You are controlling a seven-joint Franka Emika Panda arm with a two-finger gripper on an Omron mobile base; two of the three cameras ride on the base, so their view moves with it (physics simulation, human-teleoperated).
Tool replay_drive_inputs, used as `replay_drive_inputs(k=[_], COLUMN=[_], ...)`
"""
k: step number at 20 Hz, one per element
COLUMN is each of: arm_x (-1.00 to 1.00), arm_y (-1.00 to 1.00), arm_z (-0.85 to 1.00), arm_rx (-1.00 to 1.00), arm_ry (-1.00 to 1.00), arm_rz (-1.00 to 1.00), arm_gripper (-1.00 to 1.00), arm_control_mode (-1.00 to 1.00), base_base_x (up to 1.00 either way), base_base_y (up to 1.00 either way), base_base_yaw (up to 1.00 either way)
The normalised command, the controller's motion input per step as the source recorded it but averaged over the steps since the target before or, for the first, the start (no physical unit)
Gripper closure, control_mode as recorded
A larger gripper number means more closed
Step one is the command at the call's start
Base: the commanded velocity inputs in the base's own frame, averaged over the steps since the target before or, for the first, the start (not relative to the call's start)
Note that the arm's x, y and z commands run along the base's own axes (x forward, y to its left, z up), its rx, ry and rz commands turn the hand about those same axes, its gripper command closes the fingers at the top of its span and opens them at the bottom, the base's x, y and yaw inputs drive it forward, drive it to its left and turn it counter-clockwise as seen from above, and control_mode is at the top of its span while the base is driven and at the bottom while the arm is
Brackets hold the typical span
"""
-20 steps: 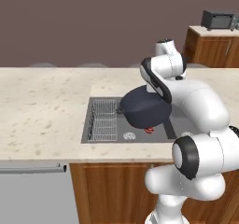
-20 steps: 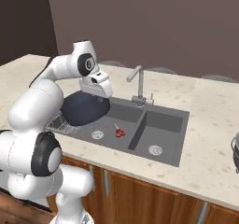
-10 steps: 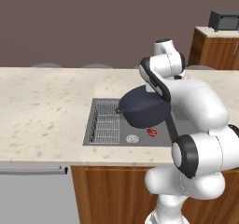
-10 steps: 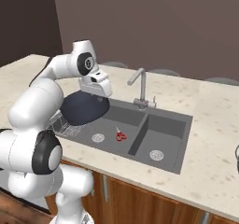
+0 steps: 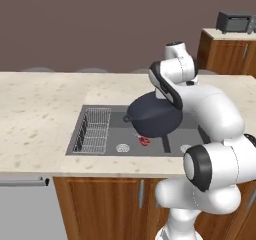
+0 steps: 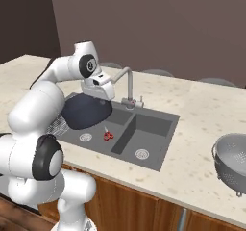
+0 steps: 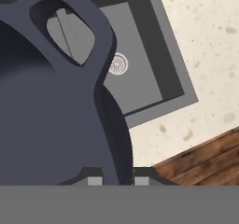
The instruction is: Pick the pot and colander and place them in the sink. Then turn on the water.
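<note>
Speckled beige counter, sink set in; colander resting near its edge, seemingly

No legible text, label, brand, number or sign on any surface in these frames (all three views checked).
</note>
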Motion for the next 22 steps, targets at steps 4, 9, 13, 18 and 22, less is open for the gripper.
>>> replay_drive_inputs(k=[4,9,13,18,22], arm_x=[0.0,0.0,0.0,0.0,0.0], arm_y=[0.0,0.0,0.0,0.0,0.0], arm_z=[0.0,0.0,0.0,0.0,0.0], arm_rx=[0.0,0.0,0.0,0.0,0.0], arm_ry=[0.0,0.0,0.0,0.0,0.0], arm_rz=[0.0,0.0,0.0,0.0,0.0], arm_gripper=[1.0,1.0,1.0,1.0,1.0], arm_control_mode=[1.0,1.0,1.0,1.0,1.0], base_base_x=[0.0,0.05,0.23,0.38,0.23], base_base_y=[-0.21,-0.02,0.0,0.03,0.14], base_base_yaw=[0.0,0.0,-0.01,-0.04,-0.04])
